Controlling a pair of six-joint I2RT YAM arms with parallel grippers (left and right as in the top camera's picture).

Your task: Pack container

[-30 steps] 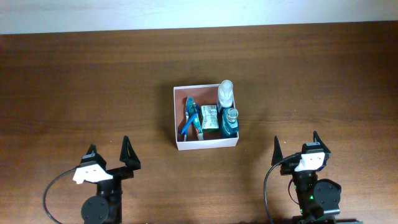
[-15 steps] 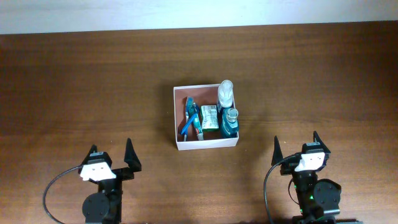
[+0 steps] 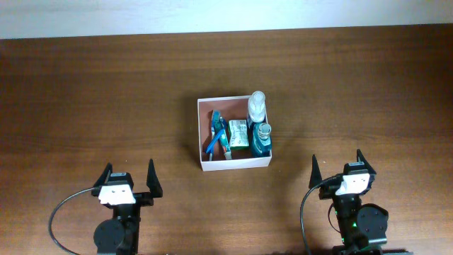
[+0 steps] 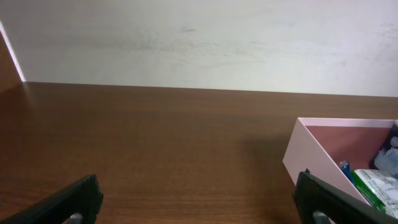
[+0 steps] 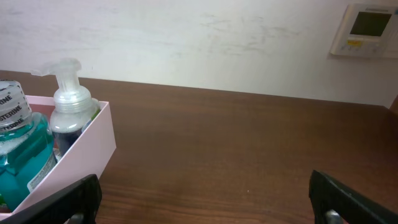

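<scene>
The container [image 3: 200, 134] is a square white-walled box with a reddish-brown inside, at the table's middle. In it stand a clear pump bottle [image 3: 257, 104] and a teal mouthwash bottle [image 3: 262, 138], with a green packet [image 3: 238, 133] and a blue toothbrush [image 3: 214, 134] lying beside them. My left gripper [image 3: 128, 177] is open and empty near the front left, well short of the box. My right gripper [image 3: 337, 166] is open and empty at the front right. The box shows at the right of the left wrist view [image 4: 311, 149] and at the left of the right wrist view [image 5: 87, 149].
The brown wooden table [image 3: 106, 92] ends at a white wall along the back [image 3: 212, 14]. A wall thermostat [image 5: 367, 30] shows in the right wrist view. A black cable [image 3: 60, 216] loops by the left arm's base.
My left gripper has turned slightly to point straight ahead. The right arm and the box contents have not moved.
</scene>
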